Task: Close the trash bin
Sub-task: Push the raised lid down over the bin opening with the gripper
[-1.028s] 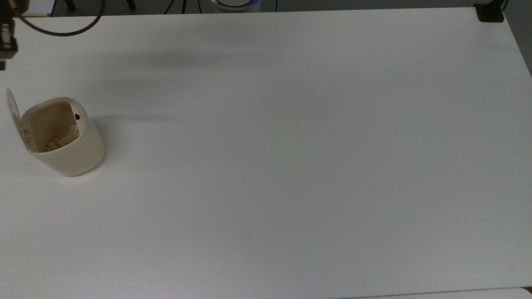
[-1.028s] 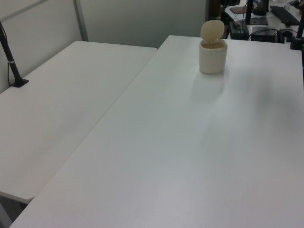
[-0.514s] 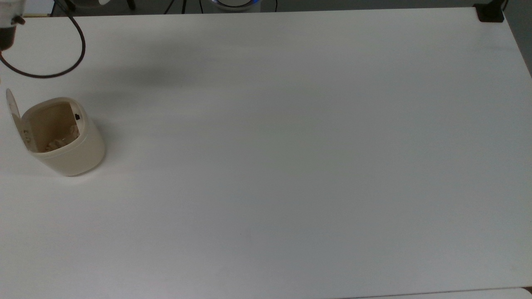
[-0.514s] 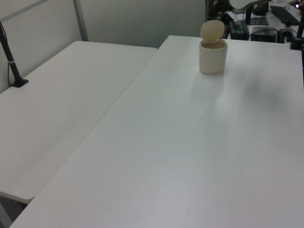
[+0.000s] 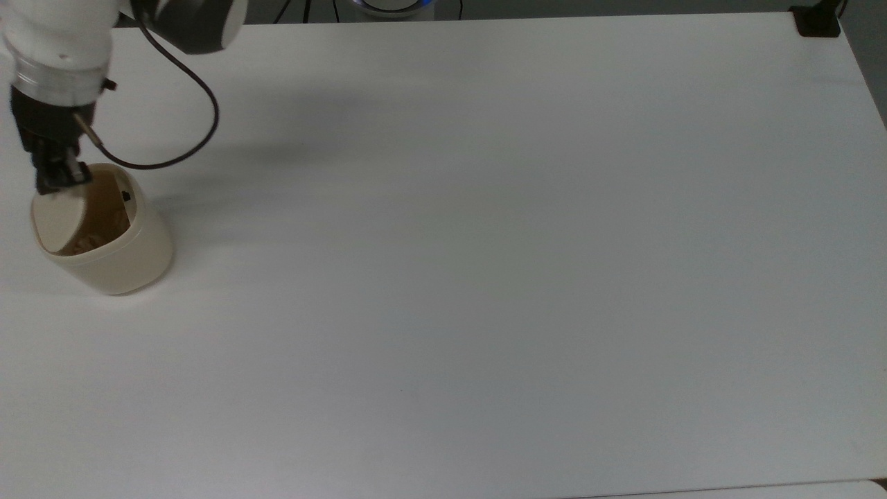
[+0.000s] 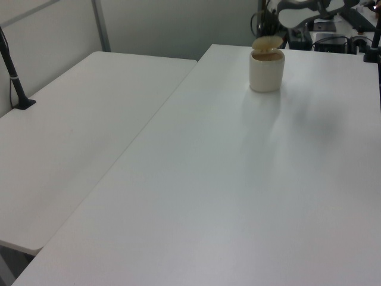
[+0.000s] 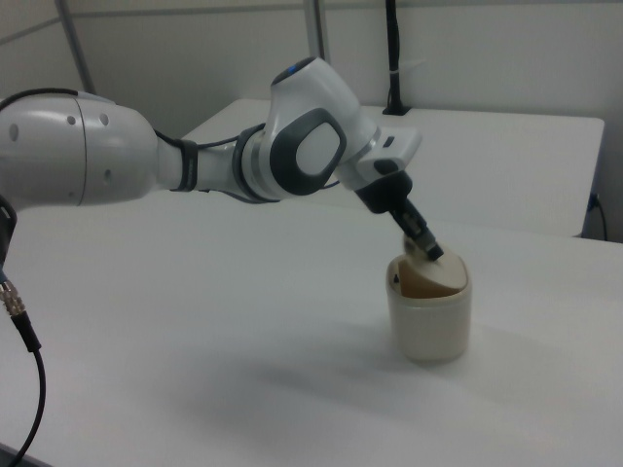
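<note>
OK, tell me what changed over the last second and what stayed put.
The gripper has come in over the trash bin and rests against its lid, which has swung from upright to partly down, tilted over the opening and not yet shut. The bin's body stands at the same spot on the table, and the black latch button remains uncovered.

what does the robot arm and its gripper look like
Glossy white rounded arm segments with dark grey joint caps and a blue mark on top of one joint. A silver ring sits above the black gripper, and a thin black cable loops beside it.
</note>
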Robot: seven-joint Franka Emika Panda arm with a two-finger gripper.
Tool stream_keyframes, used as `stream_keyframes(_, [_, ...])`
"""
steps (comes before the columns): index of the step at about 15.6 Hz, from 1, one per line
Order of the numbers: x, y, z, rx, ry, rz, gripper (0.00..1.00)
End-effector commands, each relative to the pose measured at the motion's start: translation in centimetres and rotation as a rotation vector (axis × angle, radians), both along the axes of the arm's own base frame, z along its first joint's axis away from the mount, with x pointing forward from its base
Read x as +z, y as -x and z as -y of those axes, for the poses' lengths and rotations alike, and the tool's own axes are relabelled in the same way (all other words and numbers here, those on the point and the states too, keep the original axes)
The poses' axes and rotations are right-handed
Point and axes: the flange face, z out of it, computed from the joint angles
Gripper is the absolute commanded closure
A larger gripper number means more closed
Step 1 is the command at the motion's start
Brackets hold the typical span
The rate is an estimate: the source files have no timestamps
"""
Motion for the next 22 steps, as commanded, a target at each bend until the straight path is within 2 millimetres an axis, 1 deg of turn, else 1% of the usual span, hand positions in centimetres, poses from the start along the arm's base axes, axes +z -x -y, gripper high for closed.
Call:
stream_keyframes(1, [-3.4, 0.7, -2.0, 0.067, -0.029, -0.1, 1.0])
stream_keyframes(3, [-4.2, 0.7, -2.6, 0.079, -0.037, -0.115, 1.0])
stream_keyframes(8, [-5.8, 1.1, -2.9, 0.084, -0.045, -0.145, 1.0])
stream_keyframes(10, [-5.0, 1.1, -2.8, 0.084, -0.043, -0.132, 1.0])
stream_keyframes(12, [-3.2, 1.2, -2.6, 0.082, -0.04, -0.103, 1.0])
stream_keyframes(13, [-2.9, 1.4, -2.4, 0.078, -0.039, -0.098, 1.0])
stream_keyframes(15, [-2.7, 1.4, -2.3, 0.078, -0.037, -0.095, 1.0])
stream_keyframes(16, [-2.2, 1.3, -2.3, 0.079, -0.034, -0.083, 1.0])
stream_keyframes(18, [-1.8, 1.3, -2.2, 0.078, -0.031, -0.078, 1.0])
stream_keyframes(20, [-2.4, 1.2, -2.4, 0.079, -0.031, -0.088, 1.0])
stream_keyframes(22, [-2.0, 1.2, -2.3, 0.081, -0.029, -0.083, 1.0])
